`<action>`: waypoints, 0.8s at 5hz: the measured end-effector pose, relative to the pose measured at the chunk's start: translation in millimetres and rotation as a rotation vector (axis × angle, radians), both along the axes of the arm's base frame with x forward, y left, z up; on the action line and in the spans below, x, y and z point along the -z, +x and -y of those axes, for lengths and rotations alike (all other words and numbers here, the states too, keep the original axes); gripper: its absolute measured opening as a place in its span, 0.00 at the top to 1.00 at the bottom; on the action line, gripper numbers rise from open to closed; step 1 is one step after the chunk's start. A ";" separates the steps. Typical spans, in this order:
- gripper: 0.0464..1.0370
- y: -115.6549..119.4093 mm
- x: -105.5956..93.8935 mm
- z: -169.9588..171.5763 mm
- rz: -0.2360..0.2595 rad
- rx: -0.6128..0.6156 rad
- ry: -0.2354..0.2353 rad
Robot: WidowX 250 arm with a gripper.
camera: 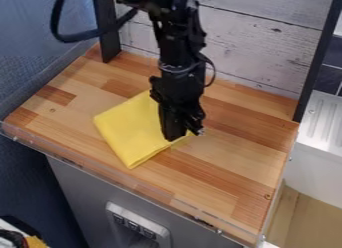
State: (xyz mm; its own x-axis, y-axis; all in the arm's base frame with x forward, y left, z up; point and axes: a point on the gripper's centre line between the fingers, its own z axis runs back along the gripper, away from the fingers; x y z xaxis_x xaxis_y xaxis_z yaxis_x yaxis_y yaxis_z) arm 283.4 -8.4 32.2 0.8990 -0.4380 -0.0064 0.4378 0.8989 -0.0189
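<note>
Folded yellow cloth (128,129), left of centre on a wooden counter (224,184), my gripper (184,134) at its right corner; whether gripping or wide, I cannot tell. Likely light, soft, best pinched at that corner.

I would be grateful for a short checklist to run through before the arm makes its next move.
1. Yellow cloth lying on the wooden worktop: ok.
2. Cloth back from the worktop's front edge: ok, bare wood lies between them.
3. Gripper lined up with the cloth: ok, it hangs low at the corner on the picture's right.
4. Firm hold on the cloth: cannot tell, the gripper hides where they would meet.
5. Black cable away from the cloth: ok, it loops at the upper left.
</note>
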 end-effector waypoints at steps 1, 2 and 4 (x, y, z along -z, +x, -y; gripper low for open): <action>0.98 -2.2 -1.5 12.0 0.004 0.067 0.008; 0.98 -5.5 -1.5 21.3 0.007 0.118 0.018; 0.98 -7.0 0.3 34.5 0.019 0.195 0.020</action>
